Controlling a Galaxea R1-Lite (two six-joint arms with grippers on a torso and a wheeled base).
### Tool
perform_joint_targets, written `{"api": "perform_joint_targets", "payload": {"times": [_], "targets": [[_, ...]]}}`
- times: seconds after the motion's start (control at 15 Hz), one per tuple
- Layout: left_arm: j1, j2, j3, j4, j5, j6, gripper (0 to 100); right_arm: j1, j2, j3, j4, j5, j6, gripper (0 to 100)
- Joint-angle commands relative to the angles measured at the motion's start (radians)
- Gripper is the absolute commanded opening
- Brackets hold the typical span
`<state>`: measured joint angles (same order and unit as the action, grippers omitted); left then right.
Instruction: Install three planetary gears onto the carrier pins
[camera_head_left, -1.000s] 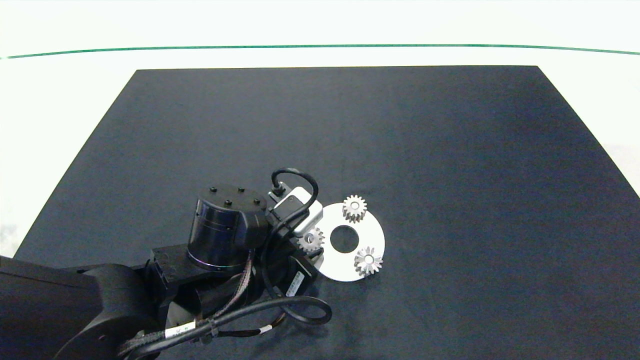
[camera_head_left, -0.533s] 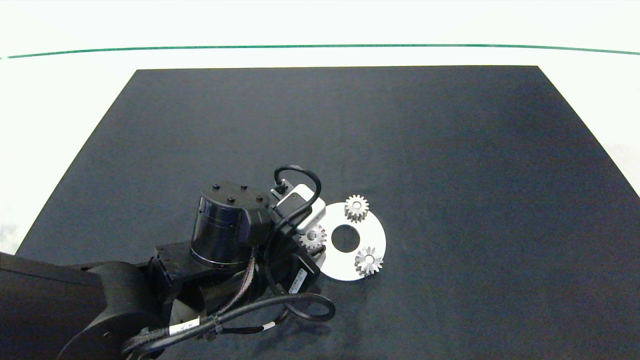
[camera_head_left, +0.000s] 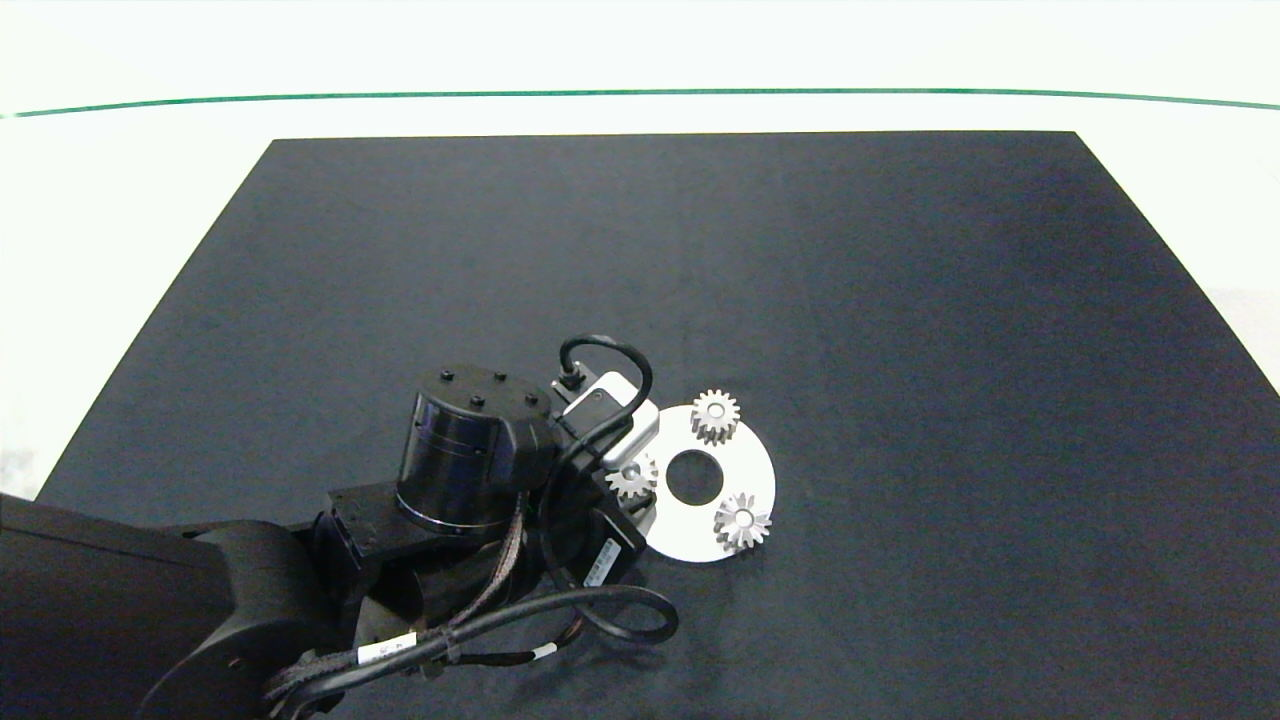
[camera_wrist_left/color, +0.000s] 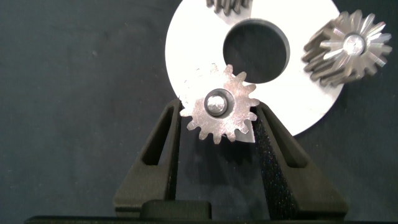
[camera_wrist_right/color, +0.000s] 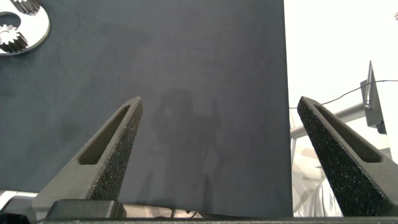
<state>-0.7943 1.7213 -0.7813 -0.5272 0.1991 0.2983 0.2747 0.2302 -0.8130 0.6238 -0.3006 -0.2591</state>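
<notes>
Left gripper (camera_wrist_left/color: 217, 134) at the white disc's (camera_head_left: 752, 474) near-left edge, fingers closed on a gear (camera_wrist_left/color: 219, 114) seated over a pin (camera_wrist_left/color: 216, 102), two other gears (camera_head_left: 715, 415) (camera_head_left: 742, 520) on the disc, right gripper (camera_wrist_right/color: 217, 155) wide open, empty, over bare black mat (camera_wrist_right/color: 186, 74).

Bright, even light falls from overhead. The pale table surround (camera_head_left: 120, 200) is washed out nearly to white, while the matte black rectangular mat (camera_head_left: 800, 300) takes the light without glare. The flat white round disc (camera_head_left: 752, 470) shines strongly, and the small silver metal spur gears (camera_head_left: 742, 520) show crisp highlights on their teeth. A soft double shadow of fingers lies on the mat under the right gripper (camera_wrist_right/color: 217, 149). The green line (camera_head_left: 640, 94) bows at the edges.
</notes>
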Motion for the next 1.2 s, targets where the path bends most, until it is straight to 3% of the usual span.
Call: {"api": "perform_joint_targets", "payload": {"times": [0.07, 0.4, 0.47, 1.0, 1.13, 1.2], "targets": [[0.001, 0.008, -0.01, -0.004, 0.002, 0.002, 7, 0.001, -0.006, 0.002, 0.004, -0.002, -0.002, 100], [0.003, 0.004, -0.013, 0.001, 0.002, 0.002, 7, 0.001, -0.008, 0.011, 0.004, -0.002, -0.002, 100], [0.001, 0.008, -0.013, -0.002, 0.002, 0.001, 100, 0.001, -0.008, 0.011, 0.002, -0.002, -0.002, 100], [0.009, -0.002, -0.004, 0.0, 0.002, 0.001, 100, 0.0, -0.006, 0.011, 0.002, -0.002, -0.002, 100], [0.021, -0.072, 0.02, 0.036, 0.002, -0.001, 100, 0.0, -0.005, 0.008, 0.002, -0.002, 0.0, 100], [0.073, -0.175, 0.028, 0.089, 0.002, -0.002, 100, -0.005, 0.003, 0.006, 0.001, -0.002, 0.003, 100]]}}
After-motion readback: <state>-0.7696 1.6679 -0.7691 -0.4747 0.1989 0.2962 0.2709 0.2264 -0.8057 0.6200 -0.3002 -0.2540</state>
